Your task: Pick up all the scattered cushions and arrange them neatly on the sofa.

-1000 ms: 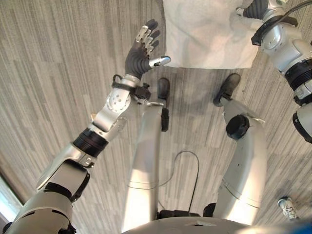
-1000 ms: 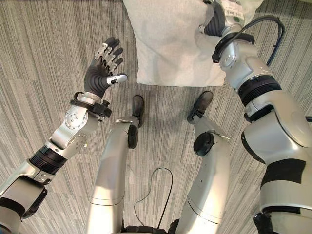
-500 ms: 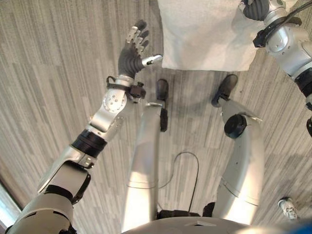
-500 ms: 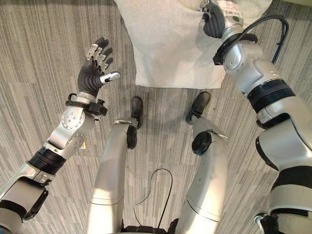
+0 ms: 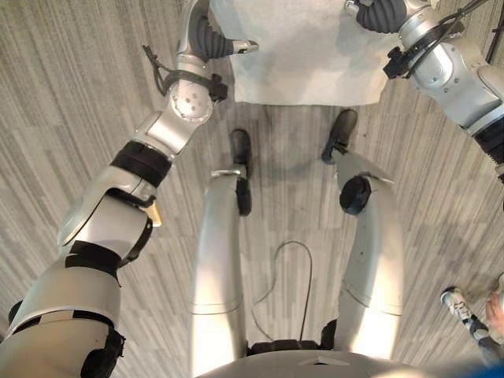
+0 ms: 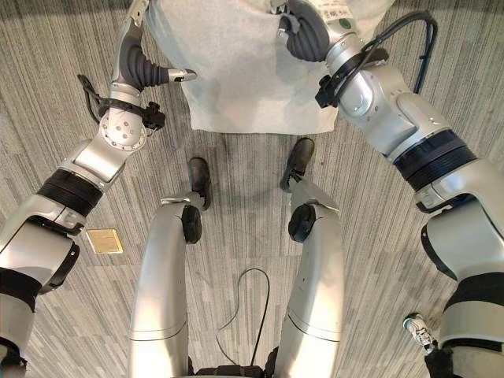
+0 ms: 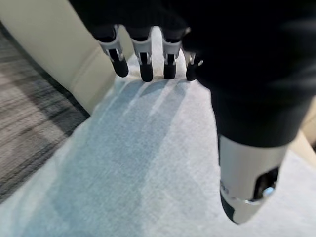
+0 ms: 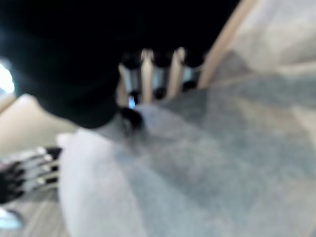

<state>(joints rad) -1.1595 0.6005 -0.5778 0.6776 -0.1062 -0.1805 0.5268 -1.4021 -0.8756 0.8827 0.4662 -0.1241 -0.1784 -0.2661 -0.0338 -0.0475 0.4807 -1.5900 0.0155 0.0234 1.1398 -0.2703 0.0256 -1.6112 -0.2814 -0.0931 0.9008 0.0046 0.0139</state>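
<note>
A pale grey cushion [image 6: 244, 71] is in front of me, also seen close up as cushion cloth [image 7: 138, 168]. My right hand [image 6: 303, 31] grips it at its upper right corner, fingers [image 8: 148, 74] and thumb curled into the cloth. My left hand [image 5: 209, 35] lies against the cushion's left edge, thumb out over the cloth. Its fingers [image 7: 143, 59] are straight and rest on the cushion's surface. Just past them is the beige sofa [image 7: 64, 44].
Striped grey carpet [image 5: 71, 118] covers the floor all around. A small tan tag [image 6: 104, 240] lies on it at the left. A person's shoe [image 5: 461, 307] stands at the lower right.
My left hand has swung from beside the cushion up to its left edge and now touches it. The right hand has moved up and closed on the cushion; the view has shifted too.
</note>
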